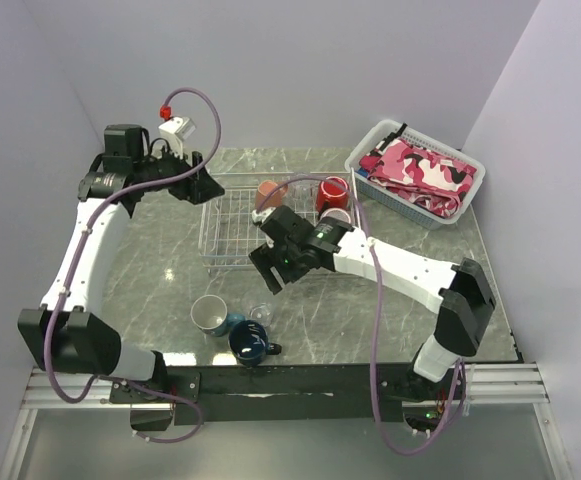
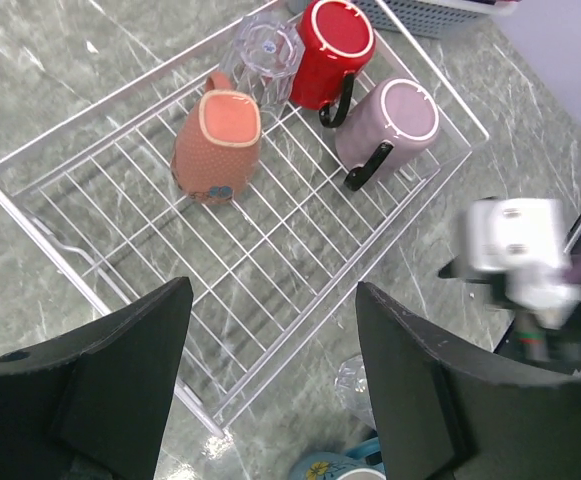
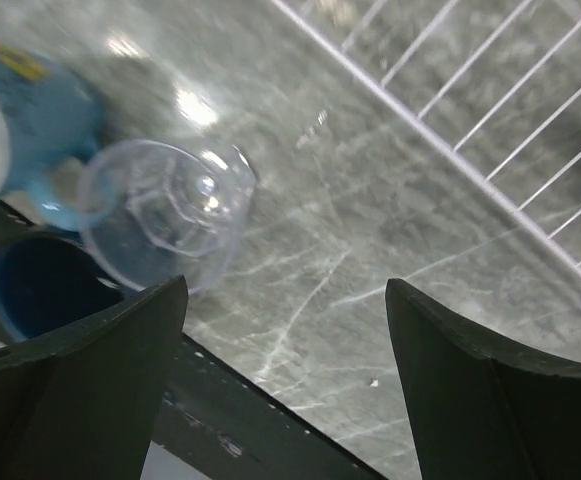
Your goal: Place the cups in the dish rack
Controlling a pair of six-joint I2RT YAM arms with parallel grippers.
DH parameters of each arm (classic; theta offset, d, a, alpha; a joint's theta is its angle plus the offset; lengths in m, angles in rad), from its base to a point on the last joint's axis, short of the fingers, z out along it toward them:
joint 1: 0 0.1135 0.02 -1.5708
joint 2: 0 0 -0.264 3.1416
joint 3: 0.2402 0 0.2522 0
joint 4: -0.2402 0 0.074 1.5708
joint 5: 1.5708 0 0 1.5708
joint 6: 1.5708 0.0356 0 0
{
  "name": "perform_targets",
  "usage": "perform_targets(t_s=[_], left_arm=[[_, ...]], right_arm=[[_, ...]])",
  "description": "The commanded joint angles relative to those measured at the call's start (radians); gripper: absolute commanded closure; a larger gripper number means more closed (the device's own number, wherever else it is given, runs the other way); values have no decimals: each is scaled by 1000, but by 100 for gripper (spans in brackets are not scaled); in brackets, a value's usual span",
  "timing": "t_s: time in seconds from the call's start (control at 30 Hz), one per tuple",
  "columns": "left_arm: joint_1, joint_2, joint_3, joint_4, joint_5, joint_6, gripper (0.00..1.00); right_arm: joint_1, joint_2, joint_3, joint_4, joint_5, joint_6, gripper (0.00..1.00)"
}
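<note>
The cups (image 1: 332, 192) are split: a salmon-orange dimpled mug (image 2: 215, 145), a small clear glass (image 2: 267, 48), a glossy red mug (image 2: 330, 50) and a mauve-pink mug (image 2: 390, 125) sit from the middle of the far side to the right end of the shallow white wire dish rack (image 2: 270, 260), while a teal-blue mug with a white inside (image 1: 210, 314), a dark navy mug (image 1: 250, 342) and a second clear glass (image 3: 165, 210) stand on the grey marbled table (image 3: 370, 250) by its near edge. My left pincer (image 2: 273, 290) hangs over the rack's far left corner, jaws apart with nothing in them. My right pincer (image 3: 285, 290) hovers above bare table just near of the rack, jaws wide and empty, with that second glass on its near side.
</note>
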Motion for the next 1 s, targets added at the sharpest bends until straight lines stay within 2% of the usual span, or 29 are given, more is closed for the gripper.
perform_targets(t_s=[0.0, 0.33, 0.63, 0.73, 0.77, 0.83, 0.87, 0.97], left_arm=[[3, -71, -37, 52, 4, 11, 28], [3, -73, -87, 73, -11, -2, 29], [3, -52, -105, 104, -26, 7, 29], [3, -46, -117, 115, -33, 9, 29], [3, -46, -120, 121, -40, 6, 30], [3, -41, -122, 127, -42, 0, 30], [3, -39, -122, 135, -40, -2, 30], [3, -33, -113, 144, -37, -16, 31]], right_arm=[[4, 42, -37, 92, 4, 8, 12], [4, 144, -15, 127, -59, -15, 13], [4, 207, -17, 140, -95, -18, 27], [4, 219, -30, 150, -105, -20, 40], [3, 224, -37, 155, -109, -20, 49], [4, 231, -49, 160, -122, -25, 59], [4, 236, -50, 160, -123, -26, 71], [4, 230, -67, 167, -117, -32, 86]])
